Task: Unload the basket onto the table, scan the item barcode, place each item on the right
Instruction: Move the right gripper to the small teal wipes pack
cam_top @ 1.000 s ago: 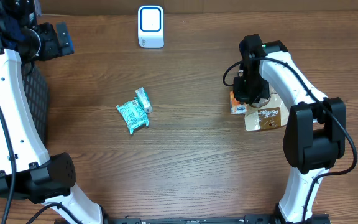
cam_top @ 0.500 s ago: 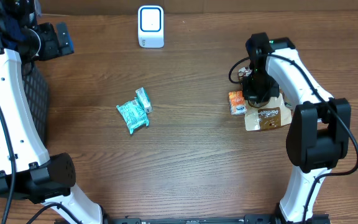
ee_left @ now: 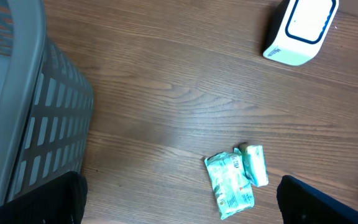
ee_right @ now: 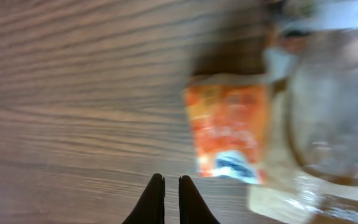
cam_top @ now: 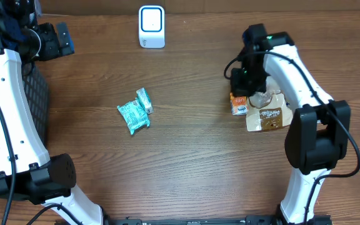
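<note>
The right pincer (ee_right: pixel 171 182) is closed, its two dark tips almost touching, and it holds nothing; under the tips is only bare wood. Just beside it, to the upper right in the wrist view, lies the orange packet (ee_right: pixel 229 127) flat on the worktop (cam_top: pixel 186 162), not touched by the tips as far as I can see (this view is rather blurred). The far edge of the packet lies against a clear plastic thing (ee_right: pixel 334 106), which I cannot name. From above, the same packet is at the right side of the worktop, with a brown pouch (cam_top: pixel 267 117) touching it on the side towards the arm base. Well apart, near the middle, lie a teal packet (cam_top: pixel 134 115) and a smaller teal packet (cam_top: pixel 144 100), touching each other. The white scanner (cam_top: pixel 151 26) stands at the far edge, well apart from all the packets. The left pincer (cam_top: pixel 56 39) hangs at the far left corner with its jaws wide and empty, and below it stands a grey basket (ee_left: pixel 17 112).
</note>
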Controlling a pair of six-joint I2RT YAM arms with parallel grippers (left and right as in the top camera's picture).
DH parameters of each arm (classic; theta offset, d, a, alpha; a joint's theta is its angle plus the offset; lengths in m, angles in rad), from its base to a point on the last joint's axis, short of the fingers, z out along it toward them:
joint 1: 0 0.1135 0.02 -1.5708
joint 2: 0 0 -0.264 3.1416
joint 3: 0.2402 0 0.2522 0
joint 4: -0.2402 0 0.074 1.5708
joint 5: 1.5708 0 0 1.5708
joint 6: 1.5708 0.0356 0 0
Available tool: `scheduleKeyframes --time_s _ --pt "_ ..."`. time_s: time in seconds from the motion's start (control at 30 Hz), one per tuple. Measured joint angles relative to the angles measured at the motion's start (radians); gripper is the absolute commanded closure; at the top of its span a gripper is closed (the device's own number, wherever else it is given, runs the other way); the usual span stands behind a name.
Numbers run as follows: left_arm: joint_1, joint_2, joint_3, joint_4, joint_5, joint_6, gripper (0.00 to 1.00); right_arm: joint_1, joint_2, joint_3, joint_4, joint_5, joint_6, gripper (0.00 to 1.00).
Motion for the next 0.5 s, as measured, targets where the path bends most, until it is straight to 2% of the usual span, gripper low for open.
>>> scheduleKeyframes --time_s 0.27,0.5 --pt "0.000 0.000 0.000 0.000 0.000 0.000 0.00 0.113 0.000 -0.056 0.061 -0.046 -0.017 0.96" --pt "0.000 0.000 0.000 0.000 0.000 0.000 0.00 0.223 0.000 0.014 0.136 -0.107 -0.005 0.79"
